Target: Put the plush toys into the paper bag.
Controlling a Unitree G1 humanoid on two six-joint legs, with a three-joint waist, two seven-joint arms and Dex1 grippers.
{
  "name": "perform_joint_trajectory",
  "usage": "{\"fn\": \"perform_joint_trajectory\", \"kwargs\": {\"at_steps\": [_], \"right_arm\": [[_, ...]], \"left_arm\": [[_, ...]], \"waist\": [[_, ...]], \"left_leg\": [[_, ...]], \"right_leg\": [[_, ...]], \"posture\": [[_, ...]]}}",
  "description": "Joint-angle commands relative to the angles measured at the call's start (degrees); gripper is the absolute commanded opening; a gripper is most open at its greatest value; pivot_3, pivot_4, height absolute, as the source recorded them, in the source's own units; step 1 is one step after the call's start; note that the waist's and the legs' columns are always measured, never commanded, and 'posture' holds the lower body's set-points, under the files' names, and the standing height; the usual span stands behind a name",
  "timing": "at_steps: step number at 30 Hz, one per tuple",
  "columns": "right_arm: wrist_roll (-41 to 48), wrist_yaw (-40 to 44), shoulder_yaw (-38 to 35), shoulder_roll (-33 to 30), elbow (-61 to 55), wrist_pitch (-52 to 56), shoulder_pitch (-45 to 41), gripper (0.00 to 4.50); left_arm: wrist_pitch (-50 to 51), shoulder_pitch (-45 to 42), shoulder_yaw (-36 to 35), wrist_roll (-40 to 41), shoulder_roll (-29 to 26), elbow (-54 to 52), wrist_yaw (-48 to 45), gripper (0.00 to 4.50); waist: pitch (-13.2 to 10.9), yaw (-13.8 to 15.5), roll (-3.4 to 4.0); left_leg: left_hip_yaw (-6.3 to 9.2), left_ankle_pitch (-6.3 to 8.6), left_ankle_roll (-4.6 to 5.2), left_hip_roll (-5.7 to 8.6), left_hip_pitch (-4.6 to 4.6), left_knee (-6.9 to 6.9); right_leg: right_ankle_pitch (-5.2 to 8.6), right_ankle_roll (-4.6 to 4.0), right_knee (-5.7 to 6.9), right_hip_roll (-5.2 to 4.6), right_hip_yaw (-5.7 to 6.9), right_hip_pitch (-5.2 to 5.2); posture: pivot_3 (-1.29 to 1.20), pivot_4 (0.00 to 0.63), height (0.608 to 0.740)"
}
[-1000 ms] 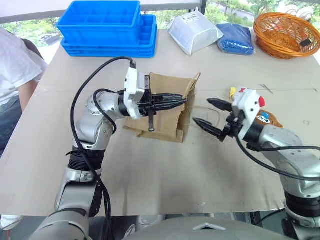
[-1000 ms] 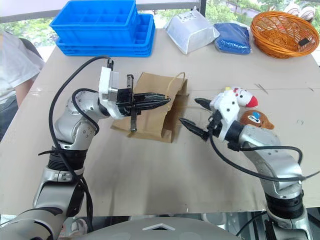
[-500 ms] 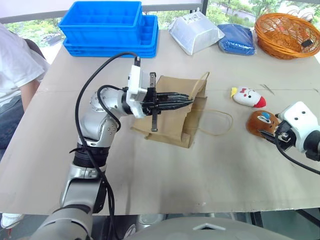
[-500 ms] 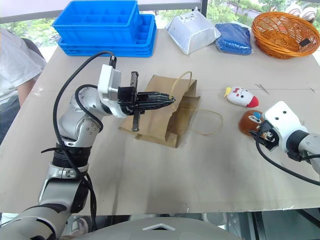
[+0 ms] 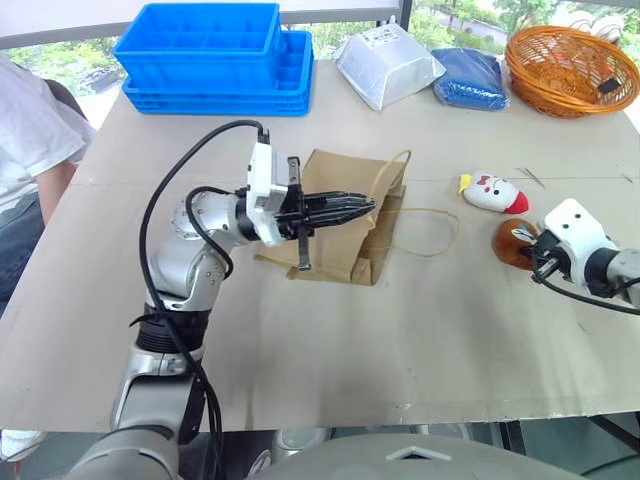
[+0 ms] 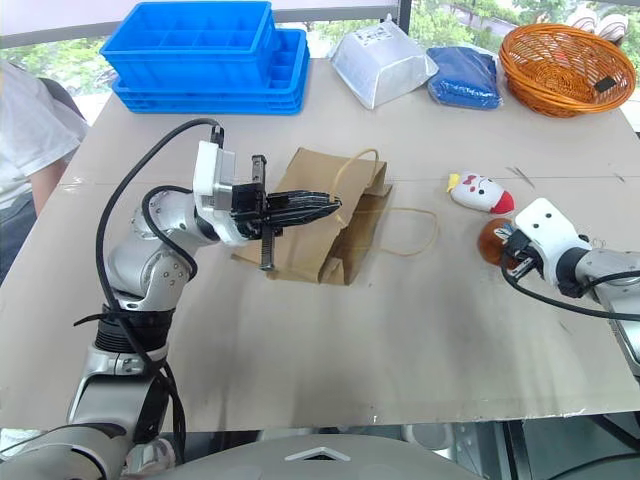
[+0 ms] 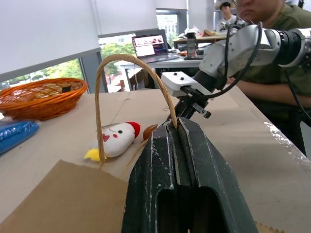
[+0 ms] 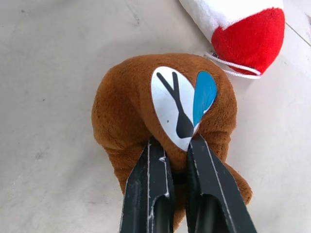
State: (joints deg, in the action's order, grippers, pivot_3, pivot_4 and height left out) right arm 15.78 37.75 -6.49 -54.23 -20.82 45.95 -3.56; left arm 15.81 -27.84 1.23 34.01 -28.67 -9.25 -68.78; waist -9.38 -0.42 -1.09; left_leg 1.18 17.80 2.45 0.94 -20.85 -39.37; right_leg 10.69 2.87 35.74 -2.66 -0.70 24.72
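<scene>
Two plush toys sit at the right side of the head-camera frame, on the bench (image 5: 330,360) covered in tan paper. The brown plush toy (image 8: 165,121) is the one in play: the right gripper (image 8: 176,150) has its fingers (image 8: 148,194) pinched almost together on the toy's lower edge, just under the white-and-blue face patch. From the head camera, that brown toy (image 5: 508,243) is partly tucked behind the gripper's dark fingers. The white plush toy (image 5: 492,193), with a red tip and a yellow end, lies just above it in the frame, close by but not gripped.

Over at center frame, the paper bag (image 5: 345,225) lies on the bench with one cord handle trailing out to the right. The left gripper (image 5: 365,208) is clamped shut on the bag's other handle (image 7: 127,68) near the mouth, holding that loop upright.

No readable writing anywhere; the pouch (image 5: 390,62) at the top has a label, but it's too small to read.

View differences: the left wrist camera catches a person in a green shirt (image 7: 272,68) beyond the right arm and a laptop (image 7: 151,46) in the background. The head camera gets the blue trays (image 5: 215,55) upper left, the orange basket (image 5: 572,65) upper right, and a white sleeve (image 5: 30,130) at the left edge.
</scene>
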Motion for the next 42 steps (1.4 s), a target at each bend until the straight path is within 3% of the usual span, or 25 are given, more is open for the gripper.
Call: {"fn": "perform_joint_trajectory", "kwargs": {"at_steps": [1,4,6,11,16,23,29,34,35,40,42], "right_arm": [[12.7,6.0,-9.7,3.5,-10.7,-1.2,-1.3,0.05],[21.8,5.3,-9.8,6.6,-16.0,3.2,-9.0,0.05],[20.8,3.6,-4.8,7.5,-16.3,3.8,-15.1,0.05],[11.7,4.0,11.6,8.9,-10.5,0.5,-26.4,0.05],[1.5,8.3,24.3,9.2,-0.7,-6.3,-31.0,0.05],[-1.6,12.6,27.9,14.6,4.9,-10.9,-36.0,0.05],[-5.3,17.0,33.5,23.8,13.2,-20.7,-39.2,0.05],[-6.0,19.1,32.7,31.6,23.3,-29.8,-40.3,0.05],[-6.0,19.7,32.3,32.0,24.1,-31.2,-39.7,0.73],[-6.7,18.1,28.3,31.1,21.4,-35.4,-35.7,3.04],[-5.7,18.7,26.8,29.6,18.8,-33.6,-34.1,3.04]], "left_arm": [[-0.1,-0.4,-1.5,1.0,-0.6,-1.7,0.7,0.0],[0.0,-0.9,-1.5,0.9,-0.7,-1.2,0.4,0.0],[0.1,-1.1,-1.2,0.9,-1.0,-1.3,-0.1,0.0],[0.7,-2.0,-1.3,1.2,-0.5,-1.3,0.5,0.0],[1.1,-2.3,-1.8,1.2,0.0,-2.1,2.2,0.0],[1.1,-1.2,-1.3,1.1,-0.3,-3.8,2.7,0.0],[0.8,-1.5,-0.4,0.8,0.7,-3.9,3.1,0.0],[0.9,-0.8,-0.2,0.8,1.2,-4.8,3.4,0.0],[1.0,-0.5,-0.4,1.0,1.2,-5.1,3.6,0.0],[1.3,2.0,-1.7,1.6,0.1,-6.8,3.9,0.0],[1.4,2.6,-1.9,1.7,-0.2,-7.1,3.9,0.0]], "waist": [[0.0,-0.1,0.04],[-0.1,-0.7,0.11],[-0.1,-0.6,0.11],[-0.1,-0.1,0.1],[-0.1,0.1,0.09],[-0.1,-0.4,0.09],[-0.1,-0.3,0.09],[-0.1,-0.3,0.11],[-0.1,-0.2,0.11],[-0.1,-0.2,0.11],[-0.1,-0.2,0.11]], "left_leg": [[0.02,0.0,0.0,0.0,-0.02,0.0],[-0.02,0.0,0.0,-0.09,0.03,0.01],[-0.06,0.0,0.0,-0.13,0.08,0.01],[0.05,0.0,-0.01,-0.1,0.01,0.01],[0.1,-0.07,-0.14,0.01,-0.14,0.0],[0.12,-0.1,-0.19,0.0,-0.48,0.0],[0.15,-0.1,-0.2,-0.01,-0.47,0.0],[0.13,-0.12,-0.22,0.03,-0.49,-0.01],[0.15,-0.12,-0.22,0.04,-0.49,-0.02],[0.29,-0.11,-0.24,0.1,-0.68,0.0],[0.31,-0.15,-0.31,0.14,-0.96,-0.06]], "right_leg": [[0.0,0.0,0.01,0.01,0.02,0.01],[-0.01,0.0,0.03,0.08,-0.04,0.03],[-0.02,0.0,0.05,0.11,-0.05,0.03],[-0.01,-0.03,0.05,0.08,0.06,0.03],[-0.01,-0.03,-0.04,-0.06,0.16,0.08],[-0.03,-0.03,0.04,-0.09,0.19,0.45],[-0.03,-0.04,0.08,-0.06,0.23,0.46],[-0.04,-0.03,0.11,-0.11,0.21,0.49],[-0.04,-0.03,0.1,-0.12,0.23,0.48],[-0.04,-0.03,0.11,-0.25,0.41,0.62],[-0.05,-0.03,0.16,-0.29,0.43,0.9]], "posture": [[0.0,0.15,0.74],[0.0,0.15,0.74],[0.0,0.15,0.74],[0.0,0.15,0.74],[0.0,0.15,0.74],[0.0,0.15,0.74],[0.0,0.15,0.74],[0.0,0.15,0.74],[0.0,0.15,0.74],[0.0,0.15,0.74],[0.0,0.15,0.74]]}}
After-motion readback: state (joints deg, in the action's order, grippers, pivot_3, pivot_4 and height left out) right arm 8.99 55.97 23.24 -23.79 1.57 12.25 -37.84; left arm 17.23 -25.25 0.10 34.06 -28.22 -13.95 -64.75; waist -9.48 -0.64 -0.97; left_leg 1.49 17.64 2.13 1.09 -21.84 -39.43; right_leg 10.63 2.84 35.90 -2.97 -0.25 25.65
